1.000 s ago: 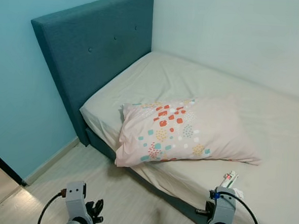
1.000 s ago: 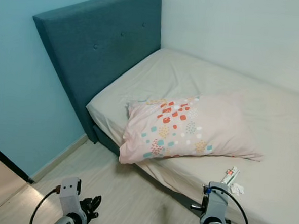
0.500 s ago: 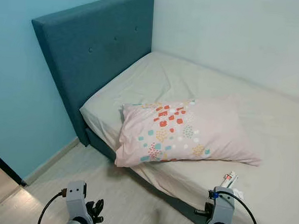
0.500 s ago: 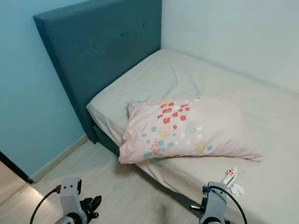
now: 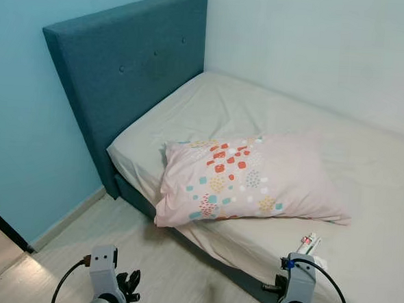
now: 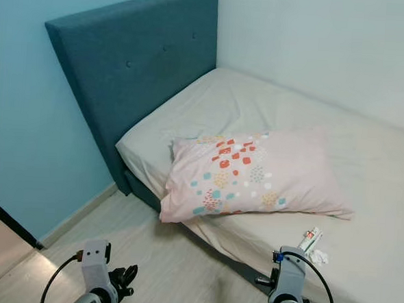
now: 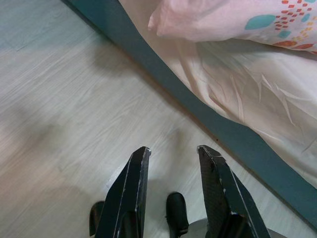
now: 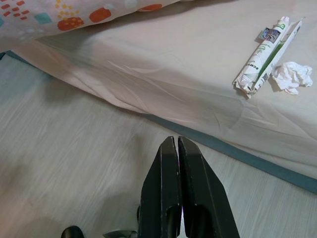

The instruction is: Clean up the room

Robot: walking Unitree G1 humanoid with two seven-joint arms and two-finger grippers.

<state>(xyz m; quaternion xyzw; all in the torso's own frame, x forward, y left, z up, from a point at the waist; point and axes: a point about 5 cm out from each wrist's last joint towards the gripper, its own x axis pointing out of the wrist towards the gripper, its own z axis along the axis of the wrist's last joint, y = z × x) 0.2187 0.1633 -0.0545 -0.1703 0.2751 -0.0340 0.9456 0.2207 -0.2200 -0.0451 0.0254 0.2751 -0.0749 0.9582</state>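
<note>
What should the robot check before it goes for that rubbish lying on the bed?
1. Rubbish seen: ok, a rolled wrapper and a crumpled tissue lie side by side on the bed sheet.
2. Way to it free: ok, nothing lies between.
3. Right gripper ready: not ok, fingers shut, high over the floor.
4. Left gripper: ok, fingers open, holding nothing.
5. Pillow: ok, apart from the rubbish.
6. Bin: cannot tell.

Silver wrists trail black cables; each ends in long black fingers (image 7: 130, 198).
</note>
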